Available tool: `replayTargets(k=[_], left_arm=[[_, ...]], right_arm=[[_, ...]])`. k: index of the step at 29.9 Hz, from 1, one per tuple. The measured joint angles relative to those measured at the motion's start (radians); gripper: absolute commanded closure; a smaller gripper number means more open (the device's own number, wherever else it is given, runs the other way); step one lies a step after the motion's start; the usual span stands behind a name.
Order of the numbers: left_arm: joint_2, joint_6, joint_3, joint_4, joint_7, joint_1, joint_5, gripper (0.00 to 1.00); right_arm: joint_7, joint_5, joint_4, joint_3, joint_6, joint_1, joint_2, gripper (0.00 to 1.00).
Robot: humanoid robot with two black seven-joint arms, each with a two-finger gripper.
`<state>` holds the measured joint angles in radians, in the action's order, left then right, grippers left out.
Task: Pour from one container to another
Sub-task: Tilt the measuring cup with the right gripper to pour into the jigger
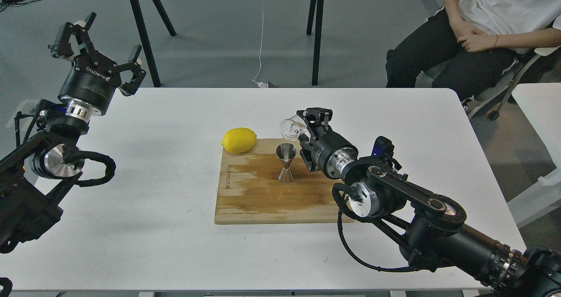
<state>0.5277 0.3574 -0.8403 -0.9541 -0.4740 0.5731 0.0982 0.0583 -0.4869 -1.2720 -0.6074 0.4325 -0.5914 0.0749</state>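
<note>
The shiny steel jigger (285, 163) stands upright on the wooden cutting board (254, 196) at the table's middle. Just above and slightly right of its mouth hangs the clear glass cup (291, 129), tipped on its side with its open end pointing left and down toward the jigger. My right gripper (302, 132) is shut on the cup from the right. My left gripper (94, 43) is raised at the far left, beyond the table's back edge, open and holding nothing.
A yellow lemon (239, 140) lies at the board's back left corner. A seated person (482, 30) is at the back right, and black stand legs (144, 38) rise behind the white table (153, 227).
</note>
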Motion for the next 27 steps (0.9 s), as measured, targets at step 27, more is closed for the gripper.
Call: replayTargets(k=[27], left_arm=[[0.003, 0.0, 0.0, 0.0, -0.002, -0.001, 0.0, 0.0]], right_arm=[[0.0, -0.134, 0.001, 0.071, 0.003, -0.019, 0.008, 0.62]])
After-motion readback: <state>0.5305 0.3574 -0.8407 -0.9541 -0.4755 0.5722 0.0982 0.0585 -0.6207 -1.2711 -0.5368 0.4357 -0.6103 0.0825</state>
